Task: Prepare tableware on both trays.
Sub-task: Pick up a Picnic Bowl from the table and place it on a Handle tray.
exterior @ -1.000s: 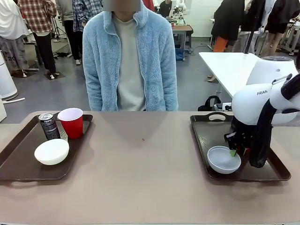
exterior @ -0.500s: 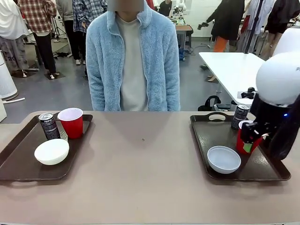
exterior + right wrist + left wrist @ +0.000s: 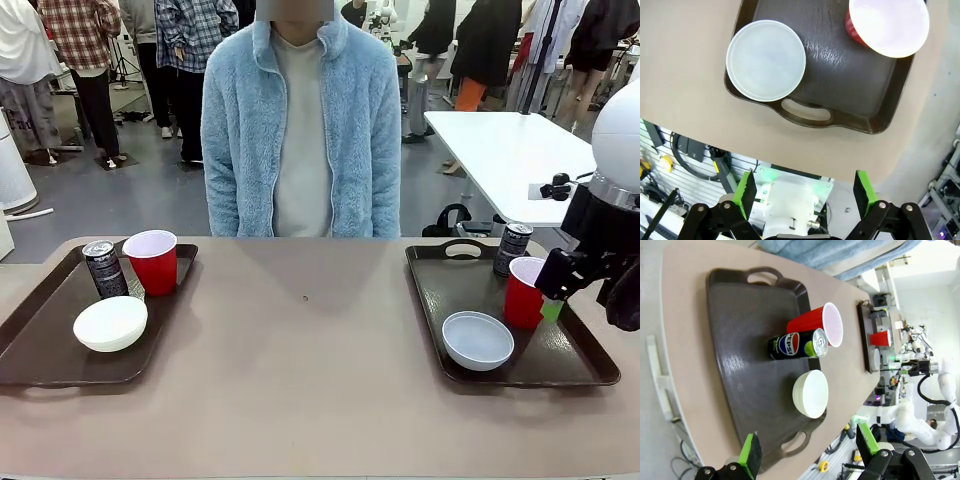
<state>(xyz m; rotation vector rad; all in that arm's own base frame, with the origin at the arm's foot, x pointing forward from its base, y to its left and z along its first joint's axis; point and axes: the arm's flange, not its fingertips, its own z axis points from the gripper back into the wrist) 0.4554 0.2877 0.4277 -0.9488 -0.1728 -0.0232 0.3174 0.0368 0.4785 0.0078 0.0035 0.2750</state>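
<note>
While the right claw [image 3: 556, 290] hangs well above the table, clear of the right cup [image 3: 523, 292], its fingers are spread wide with nothing between them, as the right wrist view shows, green pads [image 3: 745, 192] apart over the near counter edge. That cup stands upright on the right tray [image 3: 455, 300], with the can [image 3: 512, 248] just behind it toward the person and the bowl [image 3: 478, 340] just in front and to its inner side. All three pieces look set down there, so the step in hand seems to be clearing away from the cup. To do that well, the claw should rise and draw outward, away from the cup, without swinging its fingers across the rim, since a light plastic cup tips easily and would knock the can. The left claw [image 3: 807, 452] is also spread and holding nothing, hovering off the near end of the left tray [image 3: 735, 340]; on it, measured from its red cup [image 3: 816, 325], a can [image 3: 797, 344] sits touching or nearly so, and a white bowl [image 3: 810, 393] lies near, apart. Both trays appear complete.
</note>
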